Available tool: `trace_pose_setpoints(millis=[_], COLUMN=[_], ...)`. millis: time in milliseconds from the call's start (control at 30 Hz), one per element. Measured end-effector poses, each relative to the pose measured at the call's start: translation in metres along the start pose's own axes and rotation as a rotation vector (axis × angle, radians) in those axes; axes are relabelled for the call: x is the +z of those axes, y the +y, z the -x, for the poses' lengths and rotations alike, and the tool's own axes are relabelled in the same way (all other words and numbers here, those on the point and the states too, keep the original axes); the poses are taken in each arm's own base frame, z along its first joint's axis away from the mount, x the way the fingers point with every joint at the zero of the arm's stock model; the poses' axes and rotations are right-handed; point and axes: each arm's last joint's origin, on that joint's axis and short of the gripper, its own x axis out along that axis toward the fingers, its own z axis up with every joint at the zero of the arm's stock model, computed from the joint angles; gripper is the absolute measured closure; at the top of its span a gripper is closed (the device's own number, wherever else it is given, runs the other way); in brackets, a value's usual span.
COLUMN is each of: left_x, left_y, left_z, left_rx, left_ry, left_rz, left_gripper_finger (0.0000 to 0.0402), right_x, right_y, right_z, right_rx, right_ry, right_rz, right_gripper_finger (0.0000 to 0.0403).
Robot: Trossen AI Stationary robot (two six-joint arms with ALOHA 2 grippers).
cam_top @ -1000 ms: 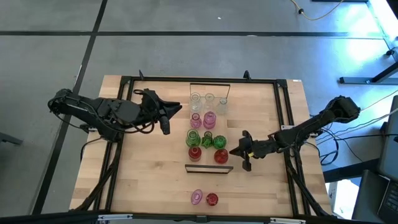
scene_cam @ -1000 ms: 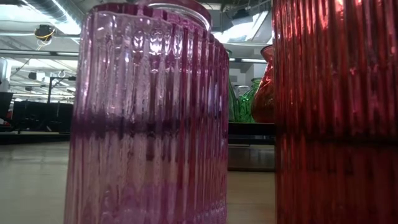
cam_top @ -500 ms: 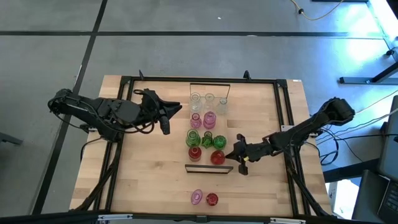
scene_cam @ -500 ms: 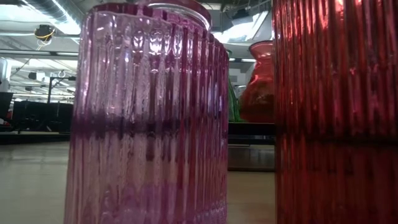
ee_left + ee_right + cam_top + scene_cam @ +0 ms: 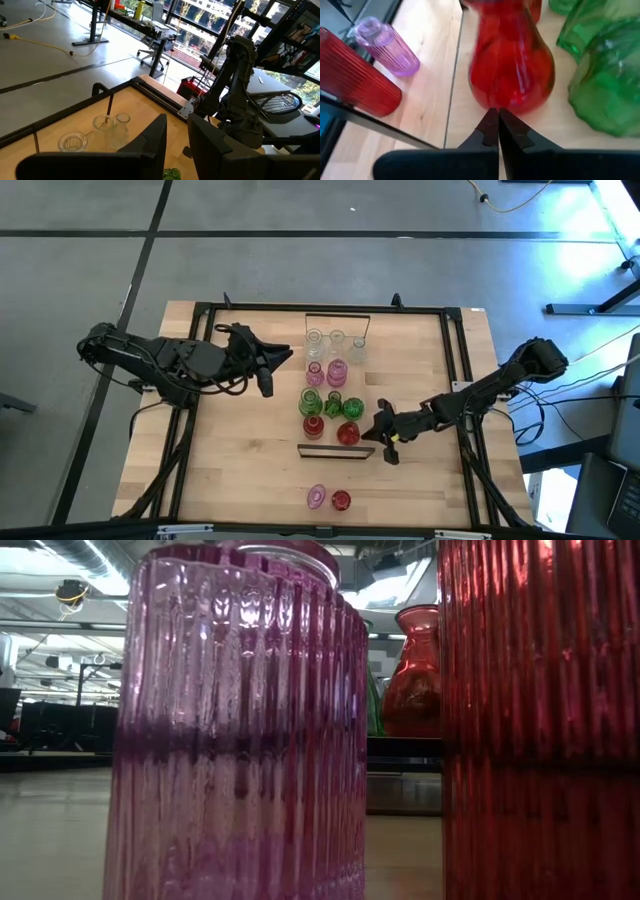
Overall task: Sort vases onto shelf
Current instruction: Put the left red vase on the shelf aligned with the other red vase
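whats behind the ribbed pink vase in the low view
Past the ribbed pink vase, a red bud vase stands on the shelf, a green sliver beside it. The pink glass covers everything else there.

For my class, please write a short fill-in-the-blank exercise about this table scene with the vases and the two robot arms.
1. The right gripper is beside a vase coloured ____.
2. In the right wrist view, the right gripper's fingers are ____.
3. Off the shelf, near the table's front edge, a pink vase stands beside a ____ one.
4. The left gripper holds ____.

Missing words: red; shut; red; nothing
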Motion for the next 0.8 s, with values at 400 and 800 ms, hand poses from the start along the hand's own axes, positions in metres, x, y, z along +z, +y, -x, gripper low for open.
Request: trace_pose_setpoints(millis=[400, 800], left_x=[0.0, 0.0], left_y=[0.0, 0.0], left_z=[0.0, 0.0], left_rx=[0.0, 0.0], left_ry=[0.0, 0.0], left_rz=[-0.001, -0.001], left_gripper_finger=[0.0329, 0.0329], right_x=[-0.004, 0.002], right_y=[-0.004, -0.014], right_z=[0.0, -0.004], right_rx=[-0.036, -0.049], right_ry=[0.04, 0.012], right_rz=[-0.007, -0.018], right_gripper_finger=[0.0403, 0.0403])
